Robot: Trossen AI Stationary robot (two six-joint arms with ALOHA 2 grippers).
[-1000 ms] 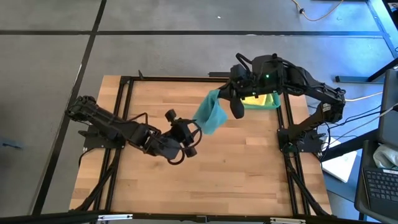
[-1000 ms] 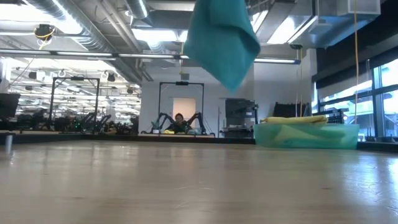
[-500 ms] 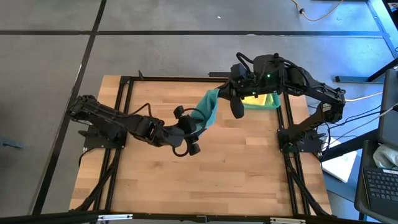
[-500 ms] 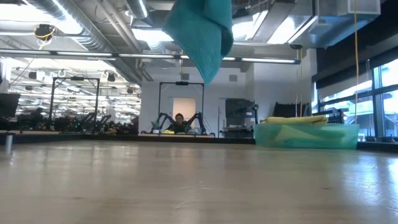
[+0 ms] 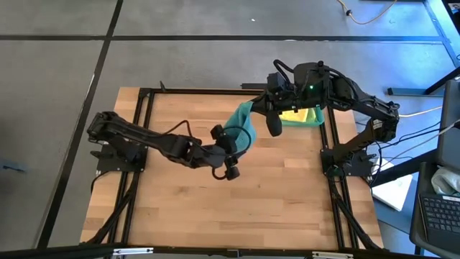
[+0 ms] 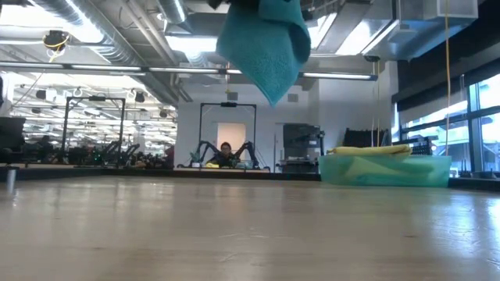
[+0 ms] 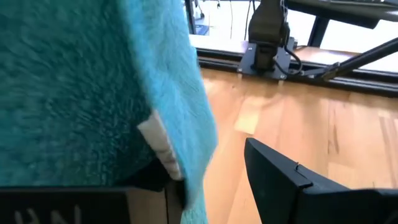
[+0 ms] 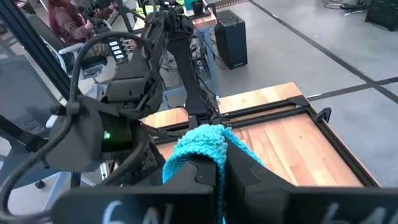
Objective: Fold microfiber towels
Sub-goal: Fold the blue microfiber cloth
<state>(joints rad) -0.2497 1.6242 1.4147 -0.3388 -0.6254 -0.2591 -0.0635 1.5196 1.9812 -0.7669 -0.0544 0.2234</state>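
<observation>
left gripper: mid-worktop, right at lower hanging edge of teal towel; jaws parted, cloth lying against one finger in left wrist view, other finger clear of it; not yet pinched by the look of it
teal towel: hanging in air from right gripper, clear of worktop; draped in loose folds, low corner pointing down in low view
handling: soft, limp, light; fuzzy pile, probably grippy not slippery; no stiffness, sags and bunches wherever unsupported; not fragile
where to hold: likely a free corner or hem opposite the pinched one, so cloth can be stretched flat between two arms; white tag at edge marks a hem near left finger
right gripper: above far-right part of worktop, beside tray; jaws clenched on upper corner of teal towel, cloth bunched between fingers in right wrist view
tray: far-right corner of worktop, pale teal, rigid
other towels: yellow towel on top in tray, green towel under it; rest of stack not separable from here
</observation>
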